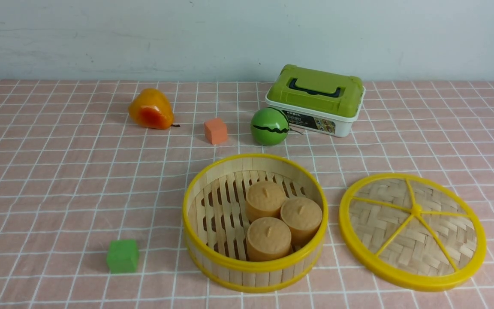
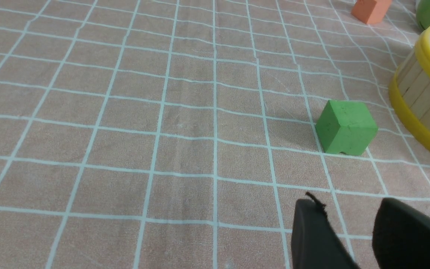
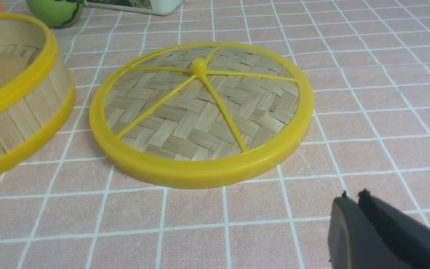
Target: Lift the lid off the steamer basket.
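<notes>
**Mia:** What is the right claw (image 3: pixel 353 198) doing?

**Ben:** Its two black tips are almost pressed together, with only a thin crack between them. It holds nothing. It hangs over the pink squared cloth, near the lid (image 3: pixel 200 112) but not touching it.

**Mia:** And the left claw (image 2: pixel 349 209)?

**Ben:** Its tips stand apart, with cloth showing in the gap. It holds nothing too. A green block (image 2: pixel 345 127) sits just past it, and the steamer basket (image 2: pixel 424 93) is beside that block.

**Mia:** Where is the lid?

**Ben:** It lies flat on the bench (image 1: pixel 58 193), off the basket, near the front right corner. Its yellow spokes face up. There is a small strip of cloth between it and the basket.

**Mia:** Where is the basket?

**Ben:** It sits in the middle, near the front edge of the bench. It is open on top. Three round tan buns (image 1: pixel 281 219) sit inside, bunched on its right side.

**Mia:** What else is there?

**Ben:** Further back there is an orange block (image 1: pixel 215 131), a little green melon ball (image 1: pixel 269 126) and a white box with a green top (image 1: pixel 315 98). The ball is just beside the box. An orange and yellow pear (image 1: pixel 150 109) lies toward the back left.
</notes>
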You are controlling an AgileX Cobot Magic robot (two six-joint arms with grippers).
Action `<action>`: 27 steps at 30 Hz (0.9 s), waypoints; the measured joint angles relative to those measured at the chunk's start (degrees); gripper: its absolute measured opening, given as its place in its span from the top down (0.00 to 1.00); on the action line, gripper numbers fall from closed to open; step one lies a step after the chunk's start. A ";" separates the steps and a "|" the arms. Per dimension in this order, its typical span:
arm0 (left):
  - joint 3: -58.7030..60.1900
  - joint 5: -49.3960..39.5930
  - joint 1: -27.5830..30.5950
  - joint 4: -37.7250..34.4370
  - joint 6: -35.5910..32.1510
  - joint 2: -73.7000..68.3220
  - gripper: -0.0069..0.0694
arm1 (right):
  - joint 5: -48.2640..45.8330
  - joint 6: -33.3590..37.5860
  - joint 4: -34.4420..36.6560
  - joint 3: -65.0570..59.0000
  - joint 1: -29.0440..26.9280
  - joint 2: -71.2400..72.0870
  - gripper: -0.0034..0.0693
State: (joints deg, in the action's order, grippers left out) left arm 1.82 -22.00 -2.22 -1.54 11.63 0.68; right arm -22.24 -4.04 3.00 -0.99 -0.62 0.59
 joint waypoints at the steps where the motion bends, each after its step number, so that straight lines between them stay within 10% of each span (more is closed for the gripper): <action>1: 0.00 0.00 0.00 0.00 0.00 0.00 0.60 | 0.00 0.00 0.00 0.00 0.00 0.00 0.94; 27: 0.00 0.00 0.00 0.00 0.00 0.00 0.60 | 0.00 0.00 0.00 0.00 0.00 0.00 0.89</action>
State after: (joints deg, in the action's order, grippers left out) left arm 1.82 -22.00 -2.22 -1.54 11.63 0.68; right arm -22.24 -4.04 3.00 -0.99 -0.62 0.59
